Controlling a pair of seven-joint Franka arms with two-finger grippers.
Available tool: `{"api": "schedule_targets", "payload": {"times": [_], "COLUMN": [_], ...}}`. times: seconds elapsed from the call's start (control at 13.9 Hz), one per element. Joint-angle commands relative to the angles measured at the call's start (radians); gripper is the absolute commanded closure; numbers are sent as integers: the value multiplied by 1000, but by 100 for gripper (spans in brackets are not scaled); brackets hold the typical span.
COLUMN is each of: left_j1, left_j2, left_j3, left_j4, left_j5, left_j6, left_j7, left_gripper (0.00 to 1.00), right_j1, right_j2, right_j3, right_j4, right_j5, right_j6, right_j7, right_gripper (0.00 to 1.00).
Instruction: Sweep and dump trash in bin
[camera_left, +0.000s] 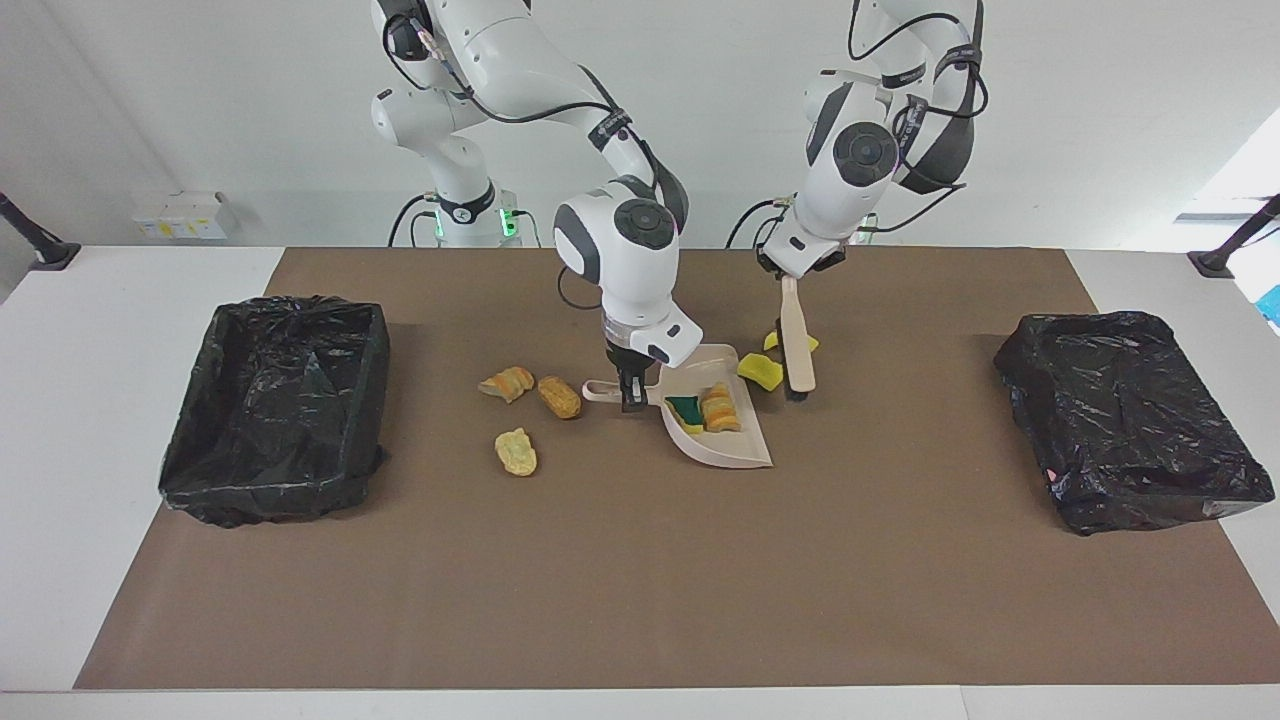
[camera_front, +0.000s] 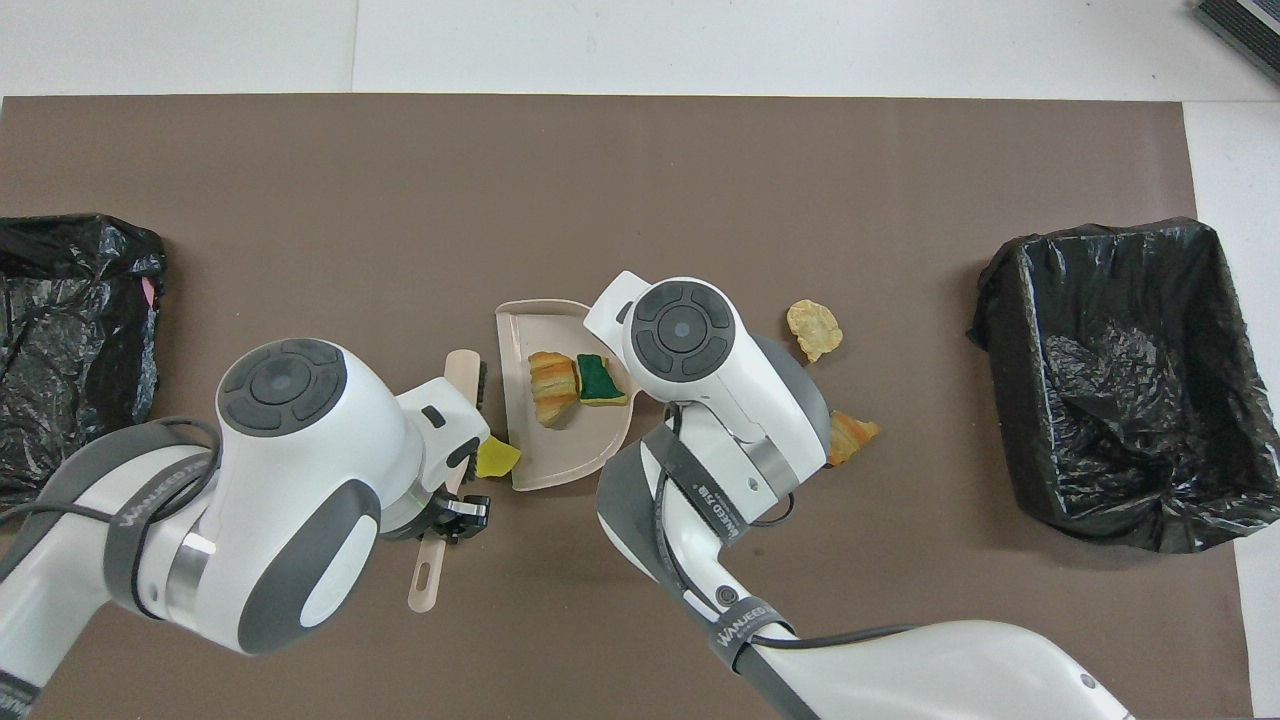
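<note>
My right gripper (camera_left: 632, 398) is shut on the handle of the beige dustpan (camera_left: 735, 450), which rests on the mat. A green-and-yellow sponge piece (camera_left: 686, 410) and a bread-like lump (camera_left: 720, 408) lie in the pan (camera_front: 560, 455). My left gripper (camera_left: 797, 272) is shut on the handle of the beige brush (camera_left: 798, 345), whose bristles are held above the mat beside the pan. Two yellow sponge pieces (camera_left: 760, 372) (camera_left: 790, 342) lie near the brush at the pan's edge. Three bread-like lumps (camera_left: 508, 383) (camera_left: 559, 397) (camera_left: 516, 452) lie on the mat toward the right arm's end.
A black-lined bin (camera_left: 200, 400) stands at the right arm's end of the table, open side up. A second black-bagged bin (camera_left: 1130, 420) stands at the left arm's end. The brown mat (camera_left: 640, 580) covers the work area.
</note>
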Motion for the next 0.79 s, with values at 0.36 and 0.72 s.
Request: {"api": "schedule_targets", "payload": {"times": [0.36,0.72], "left_j1": [-85,-147], "left_j2": [7,211], "left_j3": [-15,-19], "left_j4": [-240,-11], "left_j5": [-62,-159], "left_j6": [502,690], "left_j7": [-270,-95], "left_gripper": [100,100], "right_j1": [-10,1], "right_j2": [-43,-32], "right_j3": [9,9], "right_j4": [-103,-103], "right_j5": [-25,-23], "right_j6": [75,108], "right_j7": [-42,-10], "right_gripper": [100,100]}}
